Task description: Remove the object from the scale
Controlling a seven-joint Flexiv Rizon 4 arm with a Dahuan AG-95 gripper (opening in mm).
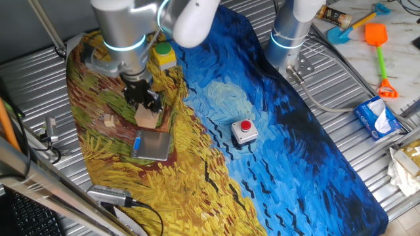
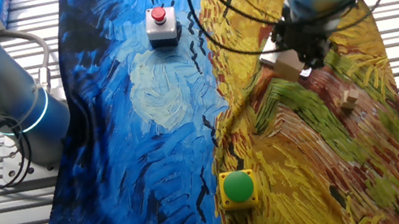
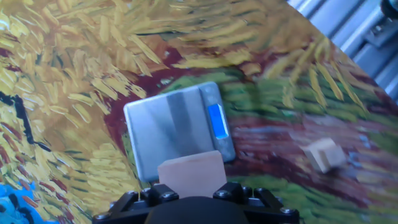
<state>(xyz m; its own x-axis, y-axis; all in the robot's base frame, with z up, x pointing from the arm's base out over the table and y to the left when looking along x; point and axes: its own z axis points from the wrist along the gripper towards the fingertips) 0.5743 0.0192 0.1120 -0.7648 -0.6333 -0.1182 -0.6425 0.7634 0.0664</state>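
Holding the cube [image 3: 191, 174] clenched in the gripper [image 1: 146, 105], lifted clear of the scale [image 3: 177, 127]. In the hand view, sitting at the lower centre of the frame, just above the gripper body, with the scale's grey plate lying bare behind it and its blue strip toward the right. In one fixed view, hanging at centre left, just above the upper edge of the scale [image 1: 152, 145], tilted slightly. In the other fixed view, showing at upper right as a tan block [image 2: 287, 68] under the gripper [image 2: 306, 50]; scale itself partly hidden there.

Judging the step in hand: carrying away, pick already done, placing not yet done. Next calling for moving sideways past the plate's edge to open cloth [image 1: 197, 170], lowering until resting, then releasing. Needing care to avoid the small wooden bit [image 3: 324, 154] at right of the hand view, lying well apart from the scale, and to stay off the red-button box [image 1: 245, 131] near centre of one fixed view.
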